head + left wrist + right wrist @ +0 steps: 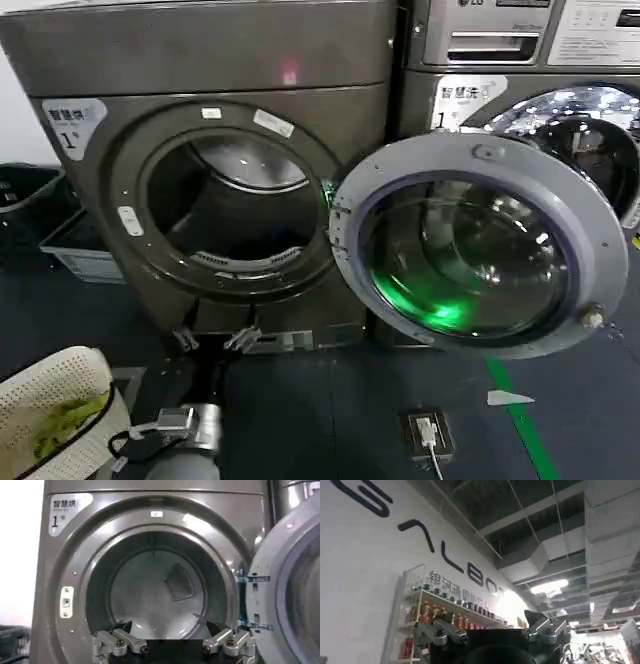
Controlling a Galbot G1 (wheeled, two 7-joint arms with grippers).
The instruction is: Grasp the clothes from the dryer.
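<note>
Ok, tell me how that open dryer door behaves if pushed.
The door would probably swing rather than flex: it hangs open on side hinges. Its thick grey rim and bulging glass suggest some weight. The smooth glass likely offers the left tool little grip.

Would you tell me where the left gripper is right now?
In the head view the left gripper sits open, low and left of centre, just below the dryer mouth, left of the open door.

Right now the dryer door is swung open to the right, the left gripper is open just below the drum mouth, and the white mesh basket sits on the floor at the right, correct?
Not quite. The white mesh basket sits at the left, as the head view shows. The rest stands: the dryer door is swung open to the right, and the left gripper is open just below the drum mouth.
</note>
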